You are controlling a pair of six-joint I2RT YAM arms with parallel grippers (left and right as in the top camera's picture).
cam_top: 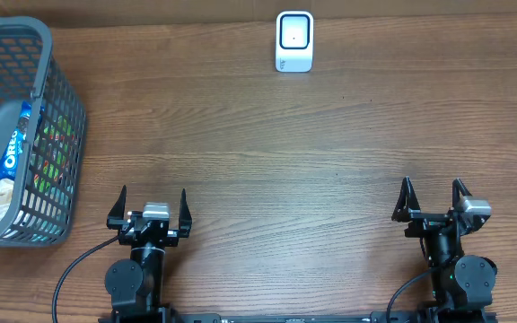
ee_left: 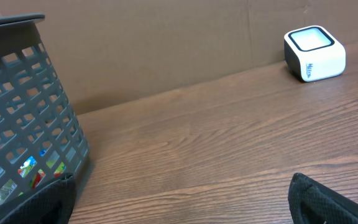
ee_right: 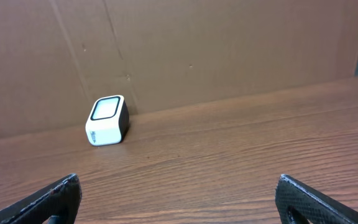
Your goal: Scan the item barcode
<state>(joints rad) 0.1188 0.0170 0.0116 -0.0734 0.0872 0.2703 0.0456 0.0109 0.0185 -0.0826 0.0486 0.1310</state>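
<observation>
Overhead: left end effector (cam_top: 153,202) and right end effector (cam_top: 432,190) both spread, holding nothing, near table (cam_top: 258,161) edge. Scanner (cam_top: 294,41) at far edge. Oreo pack (cam_top: 12,151) inside basket (cam_top: 70,126), far left.
Left wrist: basket left, scanner far right.
Right wrist: scanner ahead-left.

We count one grey basket (cam_top: 61,152), one white scanner (cam_top: 294,41) and one wooden table (cam_top: 267,152). There are two grippers, the left gripper (cam_top: 153,193) and the right gripper (cam_top: 432,184), each with two fingers. Inside the basket we can name one Oreo packet (cam_top: 12,151); the other packets we cannot count.
</observation>
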